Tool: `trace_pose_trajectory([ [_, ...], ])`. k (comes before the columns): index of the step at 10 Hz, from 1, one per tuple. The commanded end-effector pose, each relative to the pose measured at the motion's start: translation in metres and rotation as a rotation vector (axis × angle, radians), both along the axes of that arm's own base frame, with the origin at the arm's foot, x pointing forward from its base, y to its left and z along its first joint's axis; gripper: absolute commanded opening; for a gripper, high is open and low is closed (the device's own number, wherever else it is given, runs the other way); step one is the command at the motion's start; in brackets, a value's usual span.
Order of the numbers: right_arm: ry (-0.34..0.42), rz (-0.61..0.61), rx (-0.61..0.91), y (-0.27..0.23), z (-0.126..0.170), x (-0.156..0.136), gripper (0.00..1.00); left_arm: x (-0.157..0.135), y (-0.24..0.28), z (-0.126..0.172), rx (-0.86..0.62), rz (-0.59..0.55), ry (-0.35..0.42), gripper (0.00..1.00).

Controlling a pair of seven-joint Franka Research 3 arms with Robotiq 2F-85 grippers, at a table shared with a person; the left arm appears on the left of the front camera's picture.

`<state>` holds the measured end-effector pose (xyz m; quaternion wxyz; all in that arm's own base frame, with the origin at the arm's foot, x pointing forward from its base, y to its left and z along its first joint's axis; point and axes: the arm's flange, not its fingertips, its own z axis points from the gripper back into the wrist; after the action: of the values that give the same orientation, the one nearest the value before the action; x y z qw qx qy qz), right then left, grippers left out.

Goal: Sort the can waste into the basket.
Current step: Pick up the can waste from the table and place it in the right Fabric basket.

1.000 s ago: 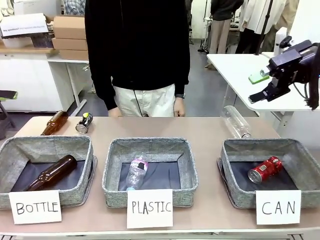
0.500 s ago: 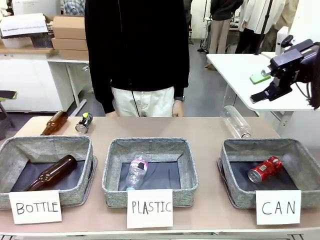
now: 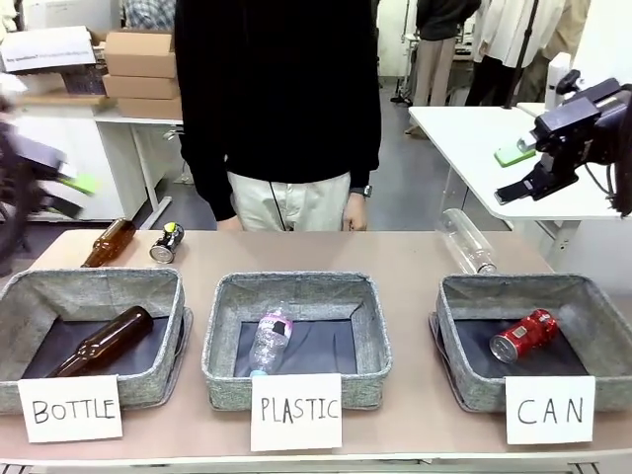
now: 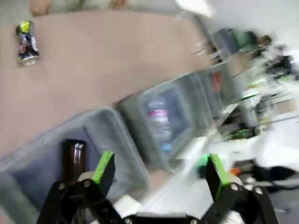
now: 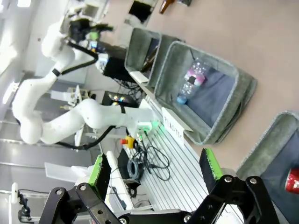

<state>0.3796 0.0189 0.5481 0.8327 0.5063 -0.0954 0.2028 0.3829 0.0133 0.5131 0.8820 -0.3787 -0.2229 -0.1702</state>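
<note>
A red can [image 3: 522,335] is lying on its side inside the grey basket [image 3: 592,301] fronted by the "CAN" card [image 3: 550,409], at the right end of the bench [image 3: 405,252]. The second can — dark with yellow-green marks [image 3: 166,242] — is lying on the bare bench top at the far left, just beside a brown glass bottle [image 3: 108,242] and behind the "BOTTLE" basket [image 3: 94,286], well apart from the "CAN" basket.

The left tool [image 3: 61,184] is showing only as a motion-blurred shape at the left edge of the front view; in its own wrist view its green-padded fingers [image 4: 104,167] are standing spread wide with nothing between them, above the corner of the "BOTTLE" basket, where another brown bottle [image 3: 99,342] is lying. The right tool [image 3: 512,174] is hanging high at the right, above and behind the "CAN" basket, fingers apart and holding nothing.

A clear plastic bottle [image 3: 269,338] is resting in the middle "PLASTIC" basket [image 3: 296,288], and another clear bottle [image 3: 466,239] is lying on the bench behind the "CAN" basket. A person in a black top [image 3: 278,99] is standing at the far side of the bench — one hand [image 3: 355,211] hanging by the bench edge.
</note>
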Motion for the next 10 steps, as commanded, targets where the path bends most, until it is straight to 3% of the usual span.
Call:
trace_pose_trajectory([
  [1, 0.011, -0.013, -0.015, 0.001, 0.005, 0.001, 1.0, 0.061, -0.032, -0.031, 0.49, 0.013, 0.079, 1.0],
  [2, 0.011, -0.013, -0.015, 0.001, 0.005, 0.001, 1.0, 0.081, -0.042, -0.036, 0.516, 0.027, 0.099, 1.0],
  [3, 0.011, -0.013, -0.015, 0.001, 0.005, 0.001, 1.0, 0.092, -0.044, -0.026, 0.38, 0.09, 0.153, 1.0],
  [4, 0.011, -0.013, -0.015, 0.001, 0.005, 0.001, 1.0, 0.057, -0.053, -0.034, 0.333, -0.006, -0.01, 1.0],
  [6, 0.011, -0.013, -0.015, 0.001, 0.005, 0.001, 1.0, 0.057, -0.053, -0.034, 0.333, -0.006, -0.01, 1.0],
  [7, 0.011, -0.013, -0.015, 0.001, 0.005, 0.001, 1.0, 0.081, -0.06, -0.044, 0.39, 0.021, 0.029, 1.0],
  [8, 0.011, -0.013, -0.015, 0.001, 0.005, 0.001, 1.0, 0.11, -0.069, -0.046, 0.49, 0.082, 0.124, 1.0],
  [10, 0.011, -0.013, -0.015, 0.001, 0.005, 0.001, 1.0, 0.203, -0.075, -0.043, 0.578, 0.203, 0.224, 1.0],
])
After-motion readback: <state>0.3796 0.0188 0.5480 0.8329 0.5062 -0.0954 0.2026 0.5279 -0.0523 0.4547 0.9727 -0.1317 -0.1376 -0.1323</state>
